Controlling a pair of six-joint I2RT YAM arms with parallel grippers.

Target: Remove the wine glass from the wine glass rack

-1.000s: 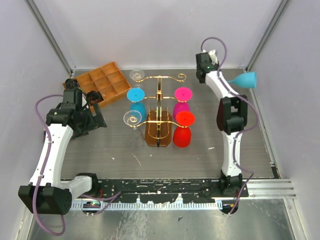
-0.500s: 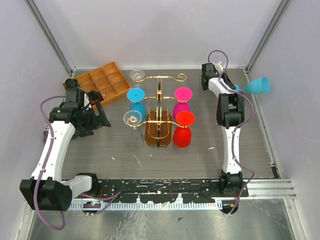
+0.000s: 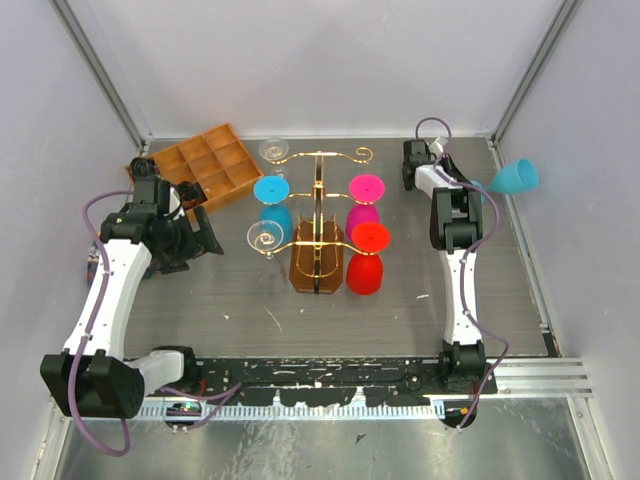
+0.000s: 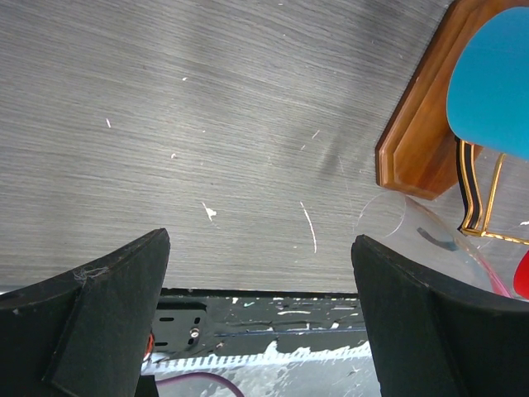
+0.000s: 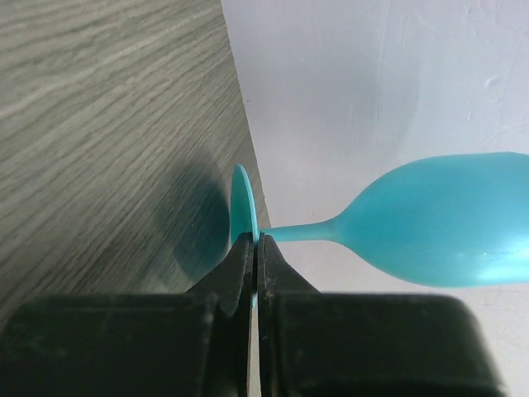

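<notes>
Right gripper point(image 5: 254, 240): mine, clamped tight on the teal glass point(image 5: 438, 219) by the rim of its foot.
Teal glass: lying sideways, far right, well apart from the rack point(image 3: 318, 228).
Left gripper point(image 4: 260, 248): mine, spread wide, holding nothing, left of the rack.

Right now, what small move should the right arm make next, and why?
Probably let go of the teal wine glass where it is: the right gripper is shut on the rim of its foot, holding it sideways at the table's right edge, off the wine glass rack.
</notes>
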